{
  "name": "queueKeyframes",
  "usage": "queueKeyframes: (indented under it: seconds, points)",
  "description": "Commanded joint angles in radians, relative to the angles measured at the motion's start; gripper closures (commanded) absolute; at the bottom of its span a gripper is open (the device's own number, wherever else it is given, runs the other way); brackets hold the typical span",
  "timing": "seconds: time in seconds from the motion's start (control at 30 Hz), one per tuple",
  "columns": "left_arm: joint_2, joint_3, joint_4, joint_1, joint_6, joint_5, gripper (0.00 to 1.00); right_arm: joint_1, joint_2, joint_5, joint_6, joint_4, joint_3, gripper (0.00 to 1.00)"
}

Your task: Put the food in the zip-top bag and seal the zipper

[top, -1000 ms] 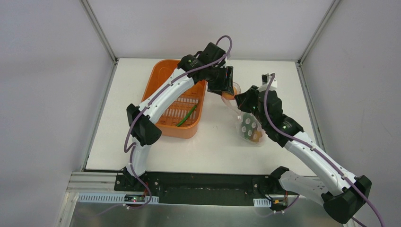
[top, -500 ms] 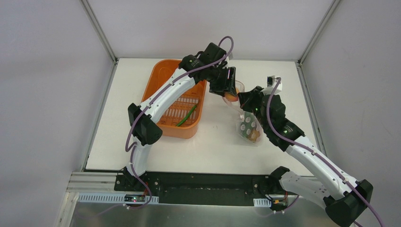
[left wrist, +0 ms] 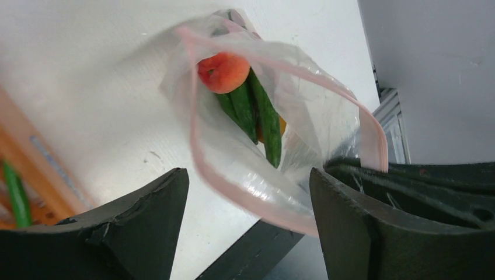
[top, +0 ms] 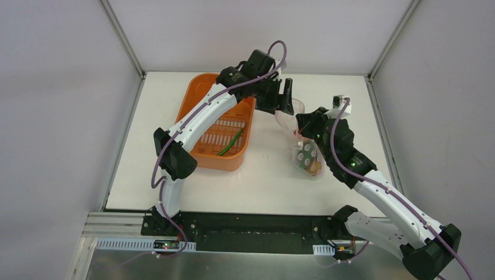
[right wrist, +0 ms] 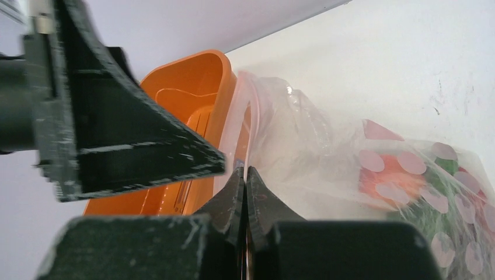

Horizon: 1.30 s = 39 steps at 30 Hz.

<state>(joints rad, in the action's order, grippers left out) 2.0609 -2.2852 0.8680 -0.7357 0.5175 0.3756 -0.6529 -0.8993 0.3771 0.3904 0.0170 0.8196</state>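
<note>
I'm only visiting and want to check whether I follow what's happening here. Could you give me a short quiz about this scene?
1. True or false: the left gripper is clamped on a chili.
2. What holds the zip-top bag by its rim? A) the right gripper B) the left gripper C) nothing
3. What food lies in the orange tub?
Key: 1 false, its jaws stand open and empty. 2 A. 3 one green chili.
</note>
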Motion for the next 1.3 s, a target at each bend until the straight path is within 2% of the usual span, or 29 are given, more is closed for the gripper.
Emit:
queueKeyframes:
  seconds: [0.0, 0.07, 0.13, 0.27, 0.37, 0.43, 0.5, 0.8, 0.9, 1.03, 1.27]
  points:
    - [-0.231, 0.086, -0.114, 0.075, -0.05, -0.115, 0.22, -0.004, -0.002, -0.032, -0.014, 0.058, 0.001, 1.0]
    - [-0.309, 0.239, -0.232, 0.146, 0.011, -0.092, 0.2, -0.004, -0.02, -0.067, -0.02, 0.061, 0.009, 1.0]
    - [-0.345, 0.32, -0.214, 0.212, 0.035, -0.087, 0.2, -0.004, -0.034, -0.07, -0.024, 0.055, 0.017, 1.0]
    - [-0.331, 0.331, 0.087, 0.252, -0.136, -0.09, 0.21, -0.003, -0.035, -0.065, -0.029, 0.053, 0.012, 1.0]
    - [-0.281, 0.337, 0.346, 0.253, -0.194, -0.12, 0.23, -0.003, -0.038, -0.061, -0.029, 0.054, 0.011, 1.0]
    - [-0.298, 0.443, 0.387, 0.244, -0.216, -0.124, 0.24, -0.003, -0.045, -0.058, -0.03, 0.05, 0.015, 1.0]
    - [-0.33, 0.559, 0.358, 0.243, -0.205, -0.122, 0.23, -0.002, -0.049, -0.061, -0.032, 0.049, 0.016, 1.0]
    - [-0.336, 0.839, 0.174, 0.236, -0.079, -0.134, 0.19, -0.003, -0.05, -0.062, -0.038, 0.049, 0.01, 1.0]
    - [-0.301, 0.828, 0.174, 0.222, -0.082, -0.123, 0.21, -0.001, -0.045, -0.057, -0.038, 0.049, 0.005, 1.0]
    - [-0.218, 0.767, 0.174, 0.198, -0.079, -0.191, 0.2, 0.001, -0.042, -0.057, -0.032, 0.05, -0.004, 1.0]
    - [-0.143, 0.792, 0.029, 0.195, -0.001, -0.262, 0.21, 0.005, -0.038, -0.052, -0.034, 0.048, -0.009, 1.0]
